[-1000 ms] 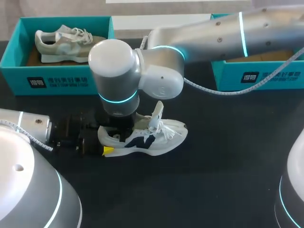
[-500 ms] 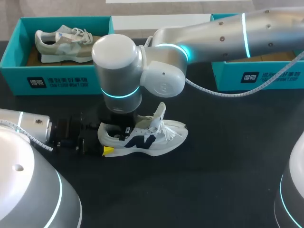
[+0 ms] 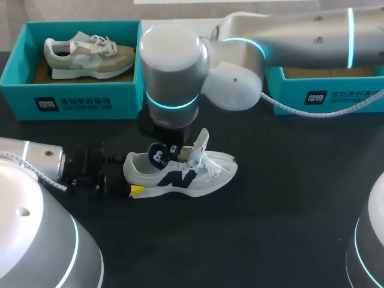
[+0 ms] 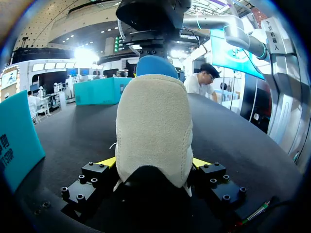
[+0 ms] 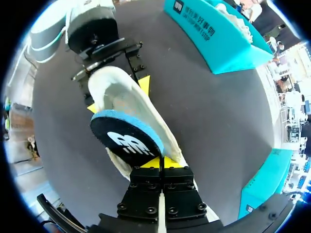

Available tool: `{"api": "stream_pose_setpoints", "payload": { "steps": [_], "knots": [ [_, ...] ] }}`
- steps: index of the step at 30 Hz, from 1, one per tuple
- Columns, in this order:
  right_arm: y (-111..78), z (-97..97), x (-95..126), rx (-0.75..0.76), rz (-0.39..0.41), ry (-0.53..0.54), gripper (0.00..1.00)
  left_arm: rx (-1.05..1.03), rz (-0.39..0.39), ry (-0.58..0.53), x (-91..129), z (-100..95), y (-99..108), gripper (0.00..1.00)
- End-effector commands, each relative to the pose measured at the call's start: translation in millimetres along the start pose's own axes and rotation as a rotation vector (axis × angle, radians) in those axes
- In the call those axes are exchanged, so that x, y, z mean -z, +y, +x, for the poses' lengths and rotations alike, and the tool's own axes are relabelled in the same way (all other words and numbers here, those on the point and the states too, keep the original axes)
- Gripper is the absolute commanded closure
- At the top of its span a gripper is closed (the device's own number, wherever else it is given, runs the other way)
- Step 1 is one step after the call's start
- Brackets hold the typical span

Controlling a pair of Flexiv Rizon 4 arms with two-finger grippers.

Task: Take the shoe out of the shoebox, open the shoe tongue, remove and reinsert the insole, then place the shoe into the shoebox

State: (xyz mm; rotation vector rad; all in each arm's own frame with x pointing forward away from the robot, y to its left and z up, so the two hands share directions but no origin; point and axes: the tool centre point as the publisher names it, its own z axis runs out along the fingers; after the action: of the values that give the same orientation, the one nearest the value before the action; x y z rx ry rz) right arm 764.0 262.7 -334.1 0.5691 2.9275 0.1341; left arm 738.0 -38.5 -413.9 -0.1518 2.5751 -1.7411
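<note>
Currently the shoe [image 3: 186, 174] stands on its sole on the table [image 3: 270, 228], out in front of both boxes. My left gripper [image 4: 154, 165] is clamped across its heel from two sides, which I judge is to pin it down while the insole [image 5: 127, 138] comes out. My right gripper [image 5: 160, 162], reaching over from the right, has its yellow tips pinched on the insole. The insole's heel end is lifted clear of the opening.

The head view shows that pinch just below the right arm; the right wrist view also shows the tips closed on the insole's edge. Both wrist views show both left fingers pressed against the heel.

I expect the shoe belongs in the right box [image 3: 324, 96], since the left box [image 3: 72, 99] holds another shoe [image 3: 90, 51].
</note>
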Motion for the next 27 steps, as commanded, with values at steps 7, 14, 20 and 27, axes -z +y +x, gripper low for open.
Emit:
{"api": "stream_pose_setpoints", "payload": {
  "steps": [7, 14, 20, 27],
  "knots": [
    [36.9, 8.2, 16, 0.100, -0.136, 0.077, 1.00, 0.000, 0.001, -0.001, -4, 1.8, 5, 1.00],
    [45.5, 14.3, 9, 0.148, -0.129, 0.113, 1.00, 0.000, 0.001, -0.001, -4, 1.8, 5, 1.00],
    [35.5, 18.5, -7, 0.143, -0.109, 0.120, 1.00, 0.000, 0.001, -0.001, -4, 1.8, 5, 1.00],
    [26.0, 17.3, -23, 0.130, -0.085, 0.114, 0.67, 0.000, 0.001, -0.001, -4, 1.8, 5, 1.00]
  ]
}}
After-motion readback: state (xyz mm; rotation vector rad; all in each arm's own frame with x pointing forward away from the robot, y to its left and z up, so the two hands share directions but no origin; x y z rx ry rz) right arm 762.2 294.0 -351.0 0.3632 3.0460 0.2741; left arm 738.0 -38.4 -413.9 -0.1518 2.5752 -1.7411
